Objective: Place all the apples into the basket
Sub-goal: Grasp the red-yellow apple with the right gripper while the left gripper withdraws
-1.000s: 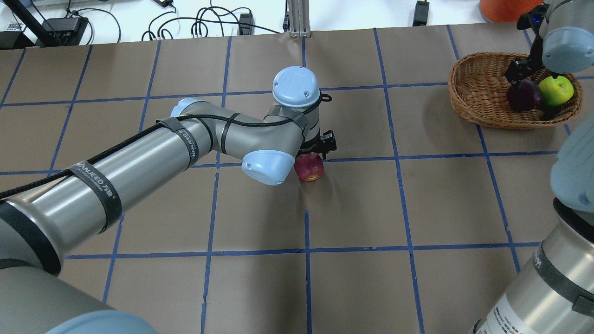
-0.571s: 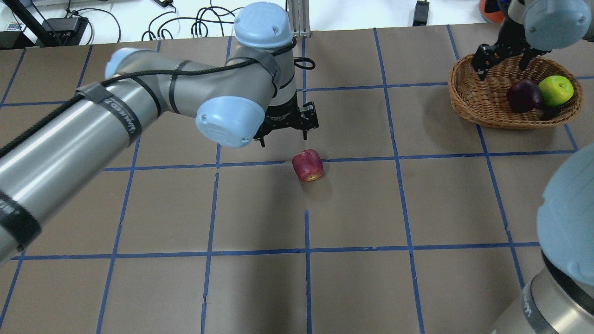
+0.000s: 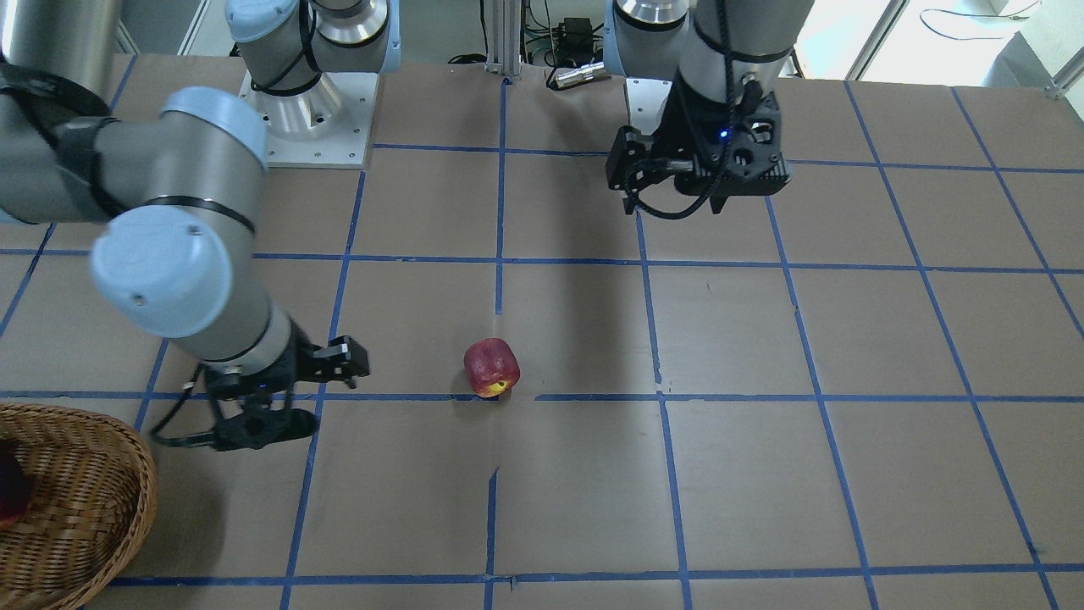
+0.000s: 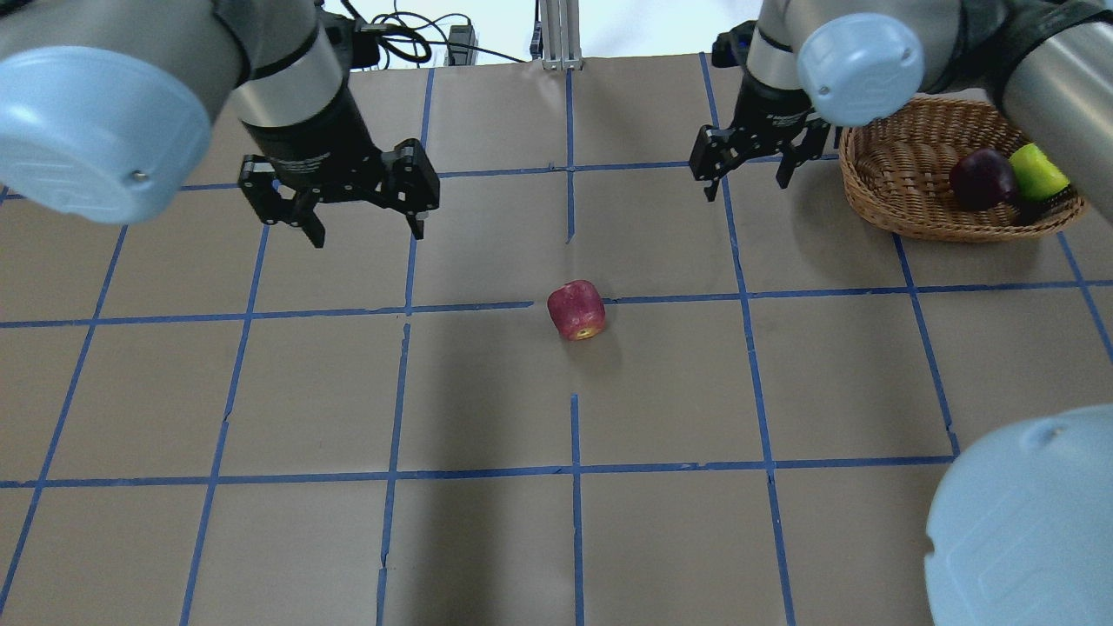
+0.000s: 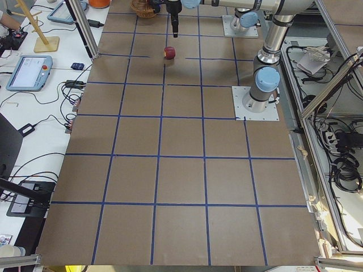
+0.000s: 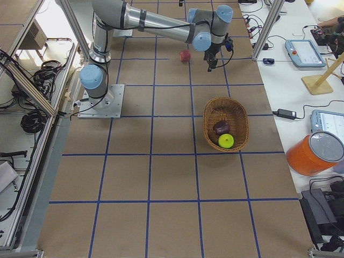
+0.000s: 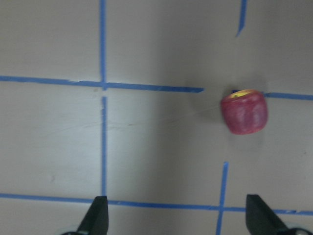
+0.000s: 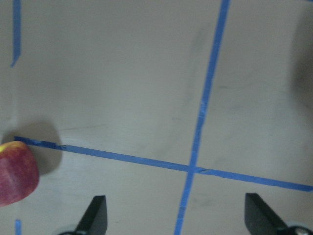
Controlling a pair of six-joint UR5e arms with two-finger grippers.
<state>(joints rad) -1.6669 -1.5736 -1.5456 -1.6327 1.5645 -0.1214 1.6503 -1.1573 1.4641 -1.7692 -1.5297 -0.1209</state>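
Note:
The red apple (image 4: 576, 310) with a yellowish end lies on its side on the table near the middle; it also shows in the front view (image 3: 491, 368) and in both wrist views (image 7: 244, 111) (image 8: 17, 171). The wicker basket (image 4: 878, 148) at the far right holds the maroon apple (image 4: 981, 178) and the lime-green apple (image 4: 1035, 171). My left gripper (image 4: 368, 228) hangs open and empty, up and to the left of the red apple. My right gripper (image 4: 746, 184) hangs open and empty, just left of the basket and above the table.
The table is brown paper with a grid of blue tape lines (image 4: 574, 469). Cables and power bricks (image 4: 383, 43) lie past the far edge. In the right side view an orange bucket (image 6: 314, 153) and tablets stand on a side bench.
My left gripper let go of the red apple, rose and moved left. My right gripper left the maroon apple in the basket and moved left, out over the table.

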